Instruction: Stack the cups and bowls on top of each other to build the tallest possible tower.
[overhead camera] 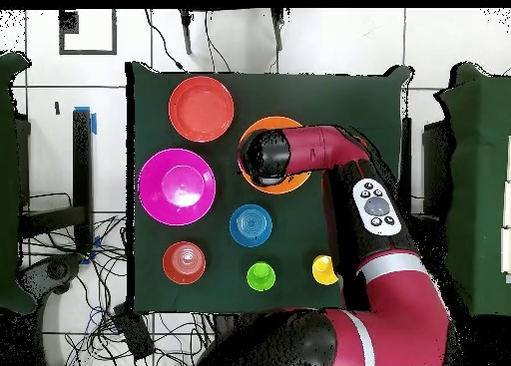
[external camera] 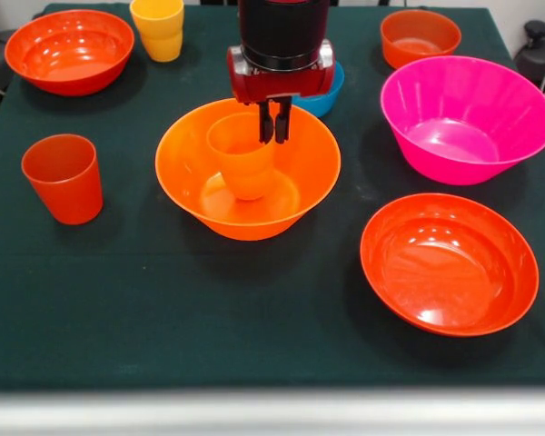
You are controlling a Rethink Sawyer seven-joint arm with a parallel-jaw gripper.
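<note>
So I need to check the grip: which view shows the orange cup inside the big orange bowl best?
The front view. There the orange cup stands upright in the large orange bowl, with the gripper shut on its rim. In the overhead view the arm hides the cup; only the bowl's rim shows.

— What is sitting in the middle of the table?

— The large orange bowl (external camera: 248, 173) is resting upright there, with an orange cup (external camera: 241, 156) standing mouth-up inside it.

— And the others?

— A magenta bowl (external camera: 466, 118) is sitting to its right in the front view, a wide red-orange bowl (external camera: 449, 263) is lying nearer, another (external camera: 70, 51) is at the far left. A red-orange cup (external camera: 64, 178) is standing alone at left, a yellow cup (external camera: 158, 28) near the far edge, a small red-orange bowl (external camera: 420, 37) far right, a blue bowl (overhead camera: 251, 224) behind the orange one. Overhead, a green cup (overhead camera: 260, 276) is showing.
</note>
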